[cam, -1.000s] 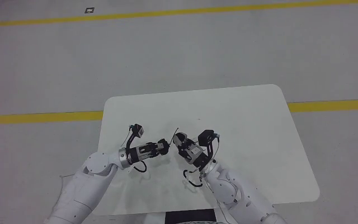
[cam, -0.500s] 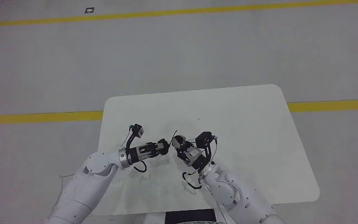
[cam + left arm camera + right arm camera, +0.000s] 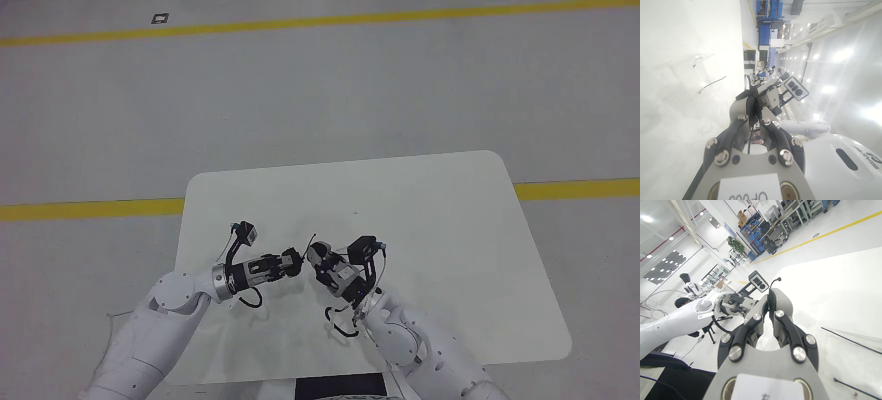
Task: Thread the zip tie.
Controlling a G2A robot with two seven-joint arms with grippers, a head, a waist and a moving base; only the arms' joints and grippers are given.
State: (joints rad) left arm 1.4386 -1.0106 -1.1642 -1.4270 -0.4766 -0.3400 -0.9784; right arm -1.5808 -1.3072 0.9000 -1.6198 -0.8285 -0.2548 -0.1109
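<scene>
White table (image 3: 450,200) on grey floor; at nine o'clock from its middle both grippers meet. The right gripper (image 3: 769,292) is pinched narrow on the zip tie (image 3: 779,278), head sticking out past the fingertips. The left gripper (image 3: 752,98) is closed on its strap. A loose tie (image 3: 848,340) lies near.

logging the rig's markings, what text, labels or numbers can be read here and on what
Left wrist label: upside down and cut by the frame edge, not readable whole.
White shell lettering: a brand mark, left unquoted.
Right wrist label: cut off, unreadable.
Small arm tag: too small to read.
Floor marker: too small to read.
</scene>
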